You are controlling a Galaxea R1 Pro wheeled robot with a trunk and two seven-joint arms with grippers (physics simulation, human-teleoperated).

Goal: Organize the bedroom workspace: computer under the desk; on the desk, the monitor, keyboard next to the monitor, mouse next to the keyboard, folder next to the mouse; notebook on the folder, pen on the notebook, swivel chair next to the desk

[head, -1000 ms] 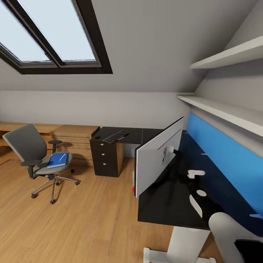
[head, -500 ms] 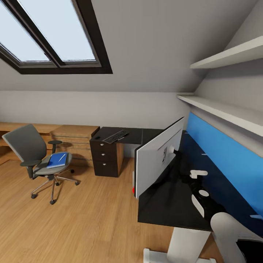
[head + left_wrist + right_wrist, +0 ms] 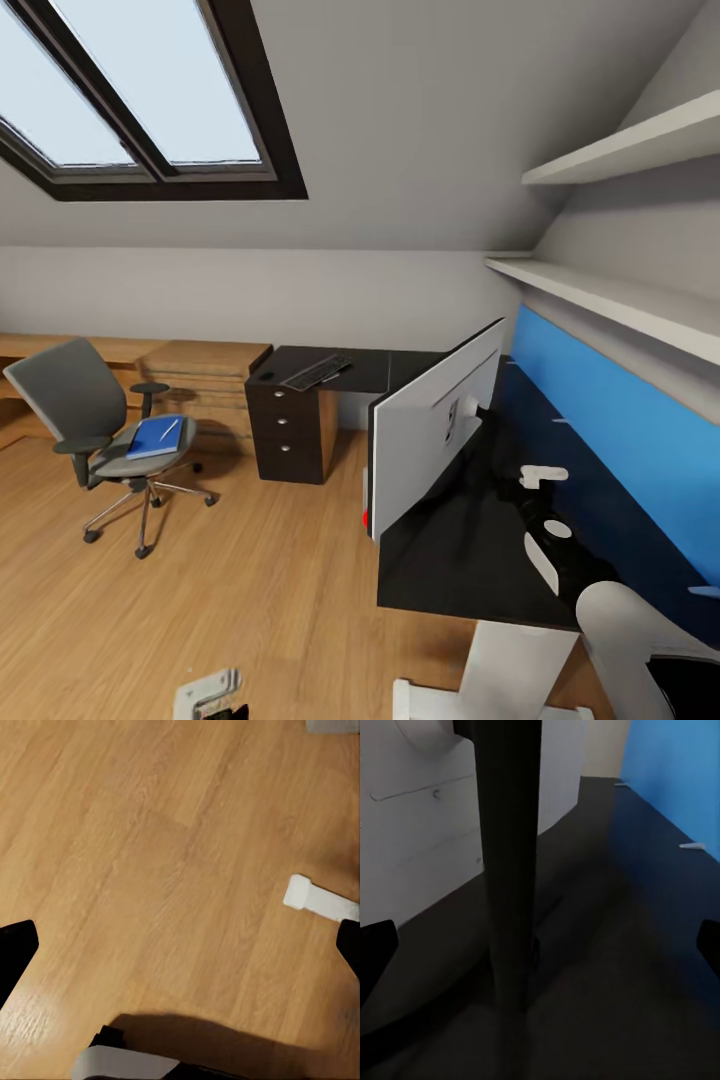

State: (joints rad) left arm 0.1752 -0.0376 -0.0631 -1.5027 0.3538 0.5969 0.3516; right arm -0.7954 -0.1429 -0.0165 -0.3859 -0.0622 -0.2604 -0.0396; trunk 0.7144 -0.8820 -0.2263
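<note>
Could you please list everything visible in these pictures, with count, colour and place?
Monitor: one, white back, standing on the near part of the desk.
Desk: one, glossy black, L-shaped, along the blue wall.
Keyboard: one, dark, on the far part of the desk.
Drawers: three, black, under the keyboard.
Swivel chair: one, grey, on the wood floor, apart from the desk.
Folder: one, blue, on the chair seat.
Pen: one, pale, on the folder.
Shelves: two, white, above the desk.
Skylight: one, dark-framed, in the sloped ceiling.
Right gripper: open, fingers either side of the monitor's stand.
Left gripper: open, over bare floor.
</note>
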